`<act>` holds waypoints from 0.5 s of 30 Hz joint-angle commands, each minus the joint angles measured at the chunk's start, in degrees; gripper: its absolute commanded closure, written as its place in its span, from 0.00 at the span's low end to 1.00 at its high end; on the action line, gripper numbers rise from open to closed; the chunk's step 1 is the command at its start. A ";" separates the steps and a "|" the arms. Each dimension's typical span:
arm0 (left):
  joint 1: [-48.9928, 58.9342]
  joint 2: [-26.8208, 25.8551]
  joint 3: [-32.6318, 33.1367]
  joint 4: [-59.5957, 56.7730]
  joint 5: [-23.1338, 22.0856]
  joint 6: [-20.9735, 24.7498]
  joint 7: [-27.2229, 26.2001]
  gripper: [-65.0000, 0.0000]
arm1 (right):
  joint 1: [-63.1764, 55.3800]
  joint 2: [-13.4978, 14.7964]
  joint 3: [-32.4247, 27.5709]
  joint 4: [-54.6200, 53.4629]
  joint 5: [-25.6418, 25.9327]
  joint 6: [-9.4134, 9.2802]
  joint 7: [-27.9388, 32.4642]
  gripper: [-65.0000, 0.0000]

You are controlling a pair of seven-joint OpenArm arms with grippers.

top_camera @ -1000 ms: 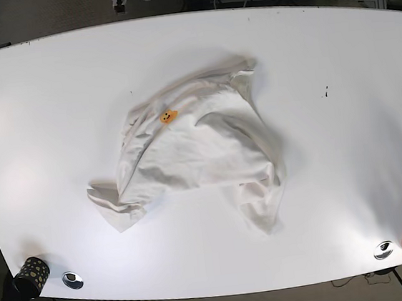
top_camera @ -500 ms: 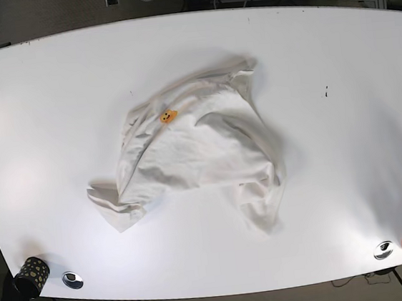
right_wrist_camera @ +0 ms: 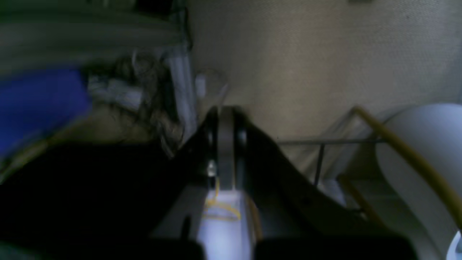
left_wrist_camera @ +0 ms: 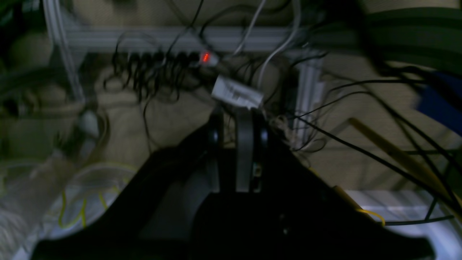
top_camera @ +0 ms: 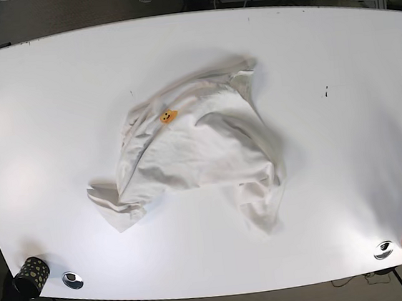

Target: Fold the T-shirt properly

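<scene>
White table (top_camera: pixel 334 50) holds crumpled T-shirt (top_camera: pixel 201 150), long axis diagonal, upper-right to lower-left.

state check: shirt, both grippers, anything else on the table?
T-shirt: crumpled in a heap mid-table, unfolded, orange patch facing up, nothing touching it.
Left gripper: shut, empty, off the table, pointed at cables.
Right gripper: shut, empty, off the table, pointed at the floor.
Table: white, holds the shirt, a dotted cup and a plant pot; two metal discs in its front corners.
</scene>
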 commanded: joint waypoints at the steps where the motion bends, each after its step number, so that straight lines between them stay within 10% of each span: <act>1: 3.65 -0.63 -1.20 4.34 0.03 0.21 -0.84 0.93 | -2.81 -0.68 0.21 3.53 0.36 1.55 0.84 1.00; 15: 20.00 -0.81 -10.43 29.48 0.21 0.04 -0.84 0.93 | -18.98 0.81 -9.02 32.46 9.32 2.78 -6.36 1.00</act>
